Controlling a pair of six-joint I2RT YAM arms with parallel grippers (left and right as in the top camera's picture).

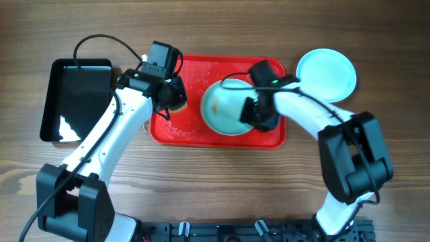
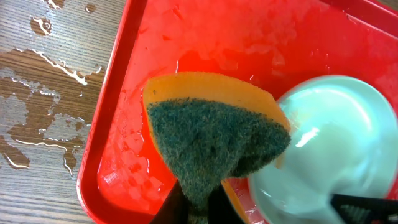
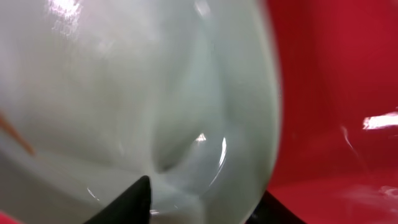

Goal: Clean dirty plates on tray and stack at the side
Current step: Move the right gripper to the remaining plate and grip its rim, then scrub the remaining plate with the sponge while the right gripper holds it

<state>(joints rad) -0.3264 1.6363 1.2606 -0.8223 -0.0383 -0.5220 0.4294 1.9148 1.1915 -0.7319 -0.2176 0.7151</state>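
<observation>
A pale-blue plate (image 1: 225,106) lies in the red tray (image 1: 269,138), which is wet. My right gripper (image 1: 250,111) is part open at this plate's right rim; in the right wrist view the plate (image 3: 124,93) fills the frame above my fingers (image 3: 199,202). My left gripper (image 1: 169,102) is shut on a sponge, orange with a green scouring face (image 2: 211,140), just left of the plate (image 2: 329,143) over the tray's left part (image 2: 124,124). A second pale-blue plate (image 1: 326,74) lies on the table right of the tray. A third plate is not in view.
A black rectangular tray (image 1: 74,97) stands at the far left. Water drops lie on the wooden table (image 2: 37,81) left of the red tray. Soapy water pools in the red tray's left corner (image 2: 134,162).
</observation>
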